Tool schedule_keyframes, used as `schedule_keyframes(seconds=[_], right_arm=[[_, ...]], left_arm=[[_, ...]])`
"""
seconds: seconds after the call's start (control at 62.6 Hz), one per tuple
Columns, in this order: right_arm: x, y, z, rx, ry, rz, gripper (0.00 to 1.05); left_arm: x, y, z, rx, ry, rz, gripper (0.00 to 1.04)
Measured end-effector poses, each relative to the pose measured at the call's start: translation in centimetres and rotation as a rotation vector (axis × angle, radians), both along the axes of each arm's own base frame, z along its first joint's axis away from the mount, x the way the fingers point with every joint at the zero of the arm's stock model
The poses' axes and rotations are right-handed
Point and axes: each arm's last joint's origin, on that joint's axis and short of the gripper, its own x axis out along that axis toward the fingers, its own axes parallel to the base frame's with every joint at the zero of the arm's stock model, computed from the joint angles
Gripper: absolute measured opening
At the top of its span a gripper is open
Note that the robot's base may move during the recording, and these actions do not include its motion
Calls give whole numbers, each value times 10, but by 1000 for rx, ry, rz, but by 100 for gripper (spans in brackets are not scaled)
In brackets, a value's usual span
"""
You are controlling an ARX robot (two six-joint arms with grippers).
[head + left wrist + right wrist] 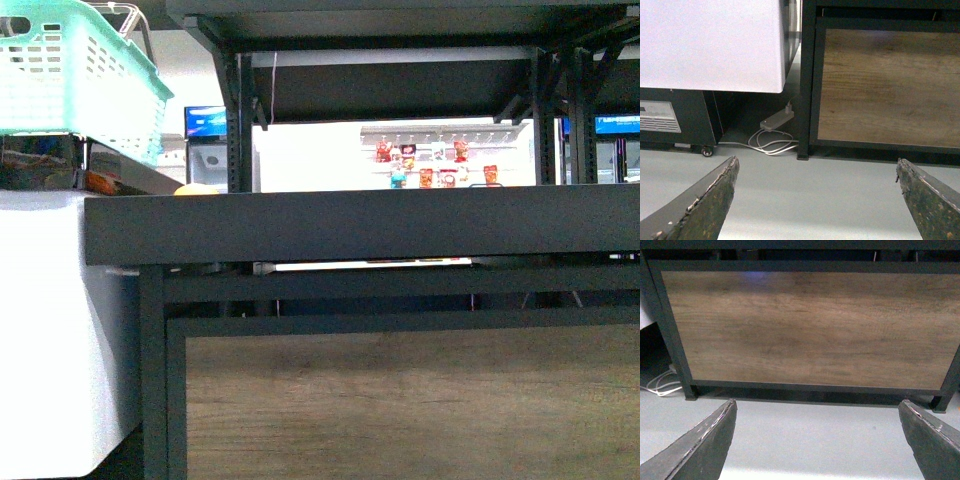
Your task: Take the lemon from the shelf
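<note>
The shelf, a black metal stand, fills the front view; its tall front lip runs across the middle, with a wood panel below. A thin yellow-orange sliver of fruit peeks over the lip at the left, and I cannot tell whether it is the lemon. No arm shows in the front view. My left gripper is open above the grey floor, facing the shelf's corner post. My right gripper is open too, low before the wood panel. Nothing is between either pair of fingers.
A teal plastic basket sits on a white cabinet left of the shelf. The same cabinet shows in the left wrist view, with a power strip and white cables on the floor beside the post.
</note>
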Motion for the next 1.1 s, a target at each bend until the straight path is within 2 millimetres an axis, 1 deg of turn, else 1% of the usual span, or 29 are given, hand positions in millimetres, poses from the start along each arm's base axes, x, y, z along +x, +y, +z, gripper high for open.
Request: schedule_keyframes(seconds=[1.103], right_arm=[[0, 0, 0, 0, 0, 0, 97]], left_arm=[[0, 0, 0, 0, -1, 0, 97]])
